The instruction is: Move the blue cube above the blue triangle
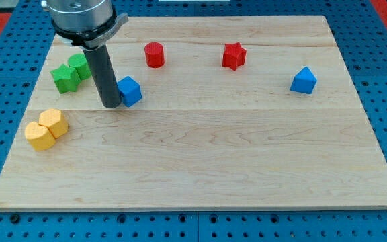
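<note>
At the view's far left, near the table's (200, 168) left edge, lie two yellow blocks touching, a hexagon and a heart. Above them, toward the view's top, sit two green blocks, a star and a round cylinder. Just to the right of the green blocks stands the dark rod, coming down from the arm's round housing at the view's top. My tip (111, 105) rests on the wood, touching or all but touching the left side of the blue cube (130, 91). There are no jaws on this arm, only the rod, and it has hold of nothing.

Further right and nearer the view's top stands a red cylinder (154, 54), well apart from the blue cube. Right of that, at about the same height, lies a red star (234, 56). Farthest right is the blue triangle (304, 81), a wedge-like block with a pointed top, well apart from the blue cube and roughly level with it.
</note>
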### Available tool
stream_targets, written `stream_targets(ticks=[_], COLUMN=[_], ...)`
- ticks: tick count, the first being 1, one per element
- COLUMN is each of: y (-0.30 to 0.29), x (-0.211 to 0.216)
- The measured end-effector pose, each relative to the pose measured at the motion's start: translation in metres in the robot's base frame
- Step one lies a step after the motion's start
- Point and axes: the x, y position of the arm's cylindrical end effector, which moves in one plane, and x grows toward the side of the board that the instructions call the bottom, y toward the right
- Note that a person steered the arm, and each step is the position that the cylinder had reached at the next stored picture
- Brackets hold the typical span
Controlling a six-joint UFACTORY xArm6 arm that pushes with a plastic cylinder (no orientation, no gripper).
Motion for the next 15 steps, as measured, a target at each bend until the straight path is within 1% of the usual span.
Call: stream_targets(ticks=[2,3,5,6,7,8,11,15], y=[0.001,0.034,0.146,0.144,0.155,0.192,0.271,0.308], x=[-0.032,-0.043,-0.056,-0.066,-0.084,-0.086,-0.088,-0.088])
